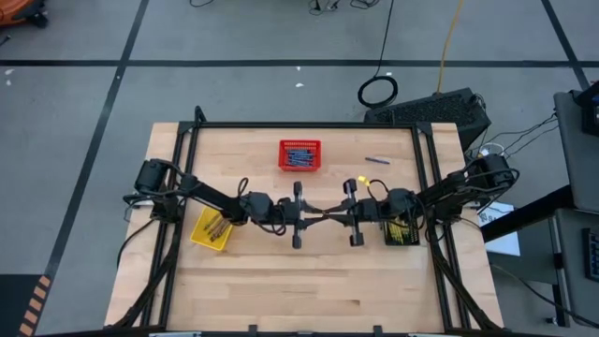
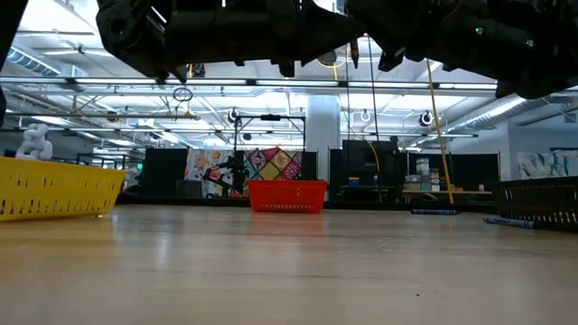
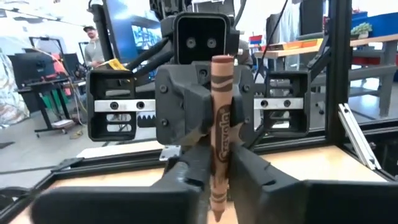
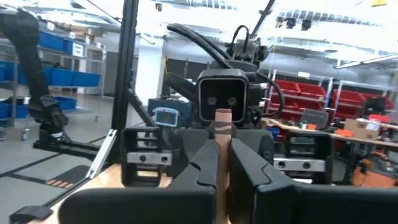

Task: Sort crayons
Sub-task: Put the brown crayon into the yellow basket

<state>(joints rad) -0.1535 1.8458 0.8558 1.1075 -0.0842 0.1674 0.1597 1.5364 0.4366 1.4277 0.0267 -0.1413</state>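
Crayon (image 3: pixel 221 134), brown, stands upright mid-worktop, pinched between both the left gripper (image 1: pixel 298 216) and the facing right gripper (image 1: pixel 354 213).

Baskets: 3 total. 1 red basket (image 1: pixel 299 156), 1 yellow basket (image 1: pixel 211 229), 1 black basket (image 1: pixel 402 232).

Crayons: 1 brown crayon (image 3: pixel 221 134) upright, seen in both wrist views, same one. 2 loose dark crayons (image 1: pixel 377 160) on table, one right of red basket, one beside black basket. Blue crayons (image 1: pixel 299 155) inside red basket, several, too small to count. Brownish sticks (image 1: pixel 215 225) in yellow basket, approx a few, no exact count. Black basket contents mostly hidden by arm.

Arms: 2. Grippers: 2.

People: 1 person (image 3: pixel 92 43) in background, left wrist view.
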